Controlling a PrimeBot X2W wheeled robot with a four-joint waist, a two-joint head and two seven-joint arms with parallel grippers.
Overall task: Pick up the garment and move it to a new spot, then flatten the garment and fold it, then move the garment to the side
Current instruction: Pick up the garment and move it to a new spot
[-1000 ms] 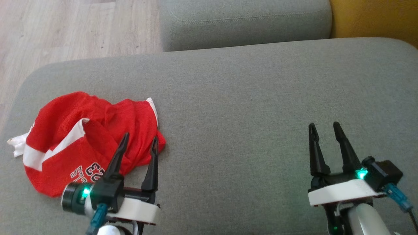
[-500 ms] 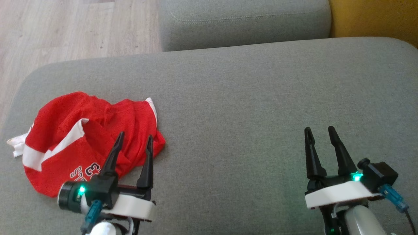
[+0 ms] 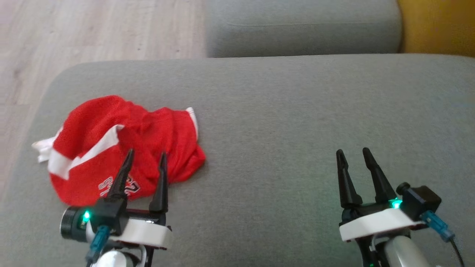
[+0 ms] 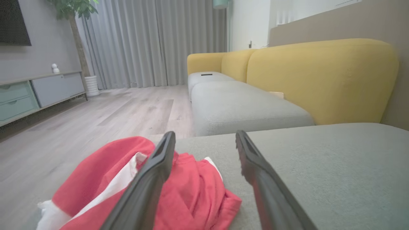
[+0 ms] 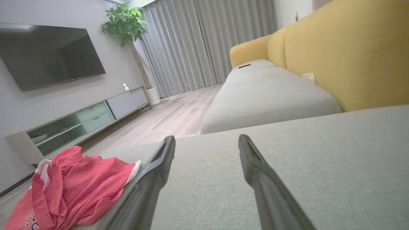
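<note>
A red garment (image 3: 122, 150) with white stripes and lettering lies crumpled at the left of the grey cushion (image 3: 282, 122). It shows low on the left in the left wrist view as the garment (image 4: 191, 191) and in the right wrist view as the garment (image 5: 73, 188). My left gripper (image 3: 146, 155) hovers open over the garment's near right part, with nothing between its fingers. Far to the right, my right gripper (image 3: 352, 152) is open above bare cushion.
A second grey seat cushion (image 3: 304, 27) lies beyond, with a yellow backrest (image 3: 438, 26) at the right. Wooden floor (image 3: 74, 33) runs left of the cushion's rounded edge. A TV unit (image 5: 80, 121) and a potted plant (image 5: 127, 25) stand far off.
The head camera has shifted, so the garment sits further right and a little higher. Both grippers have moved a little to the left and stay open. The garment lies as before.
</note>
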